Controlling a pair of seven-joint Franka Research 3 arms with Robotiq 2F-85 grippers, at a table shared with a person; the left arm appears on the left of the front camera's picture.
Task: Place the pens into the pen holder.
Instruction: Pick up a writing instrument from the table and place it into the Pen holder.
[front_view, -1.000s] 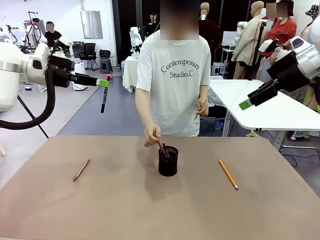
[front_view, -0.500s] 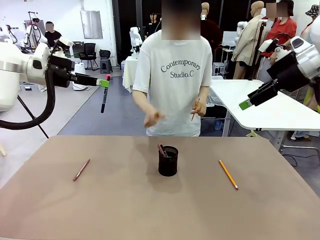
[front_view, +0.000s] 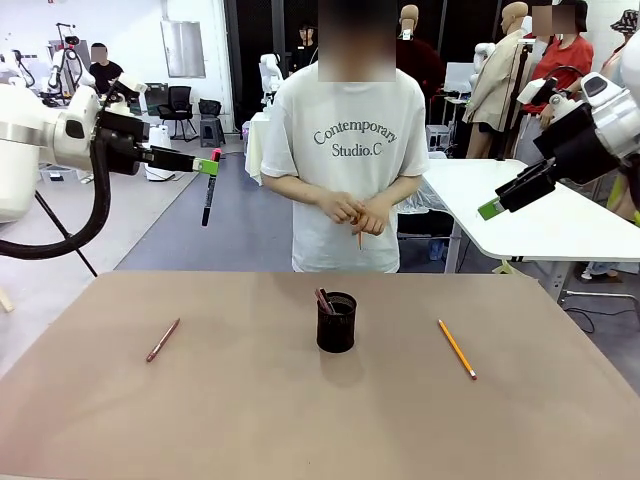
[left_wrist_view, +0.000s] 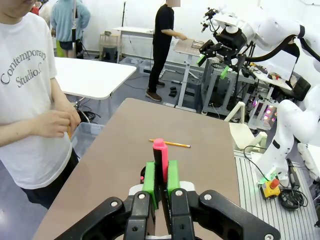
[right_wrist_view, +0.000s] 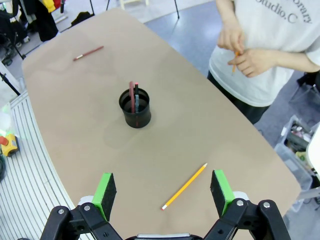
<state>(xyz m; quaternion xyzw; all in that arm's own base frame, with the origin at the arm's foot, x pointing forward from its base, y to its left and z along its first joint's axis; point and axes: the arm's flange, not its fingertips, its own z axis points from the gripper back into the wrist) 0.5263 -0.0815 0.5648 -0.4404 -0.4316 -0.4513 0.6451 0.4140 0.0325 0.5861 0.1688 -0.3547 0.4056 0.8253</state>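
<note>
While the left gripper (front_view: 212, 165) pinches the red-tipped pen (front_view: 207, 205) hanging upright, the pen holder (front_view: 336, 322) sits lower right, mid-counter (front_view: 200, 420); the right gripper (right_wrist_view: 163, 186) is spread.

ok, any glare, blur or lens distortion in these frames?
Front view: even light, no glare, faint soft shadow under the pen holder. Left wrist view: left claw and red-tipped pen sharp, background bright. Right wrist view: wide-angle bowing of the table edges; yellow pencil crisp.

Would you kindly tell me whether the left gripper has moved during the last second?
No. The left gripper, shut on the dark pen, is just where it was, up left of the pen holder, high above the table.
</note>
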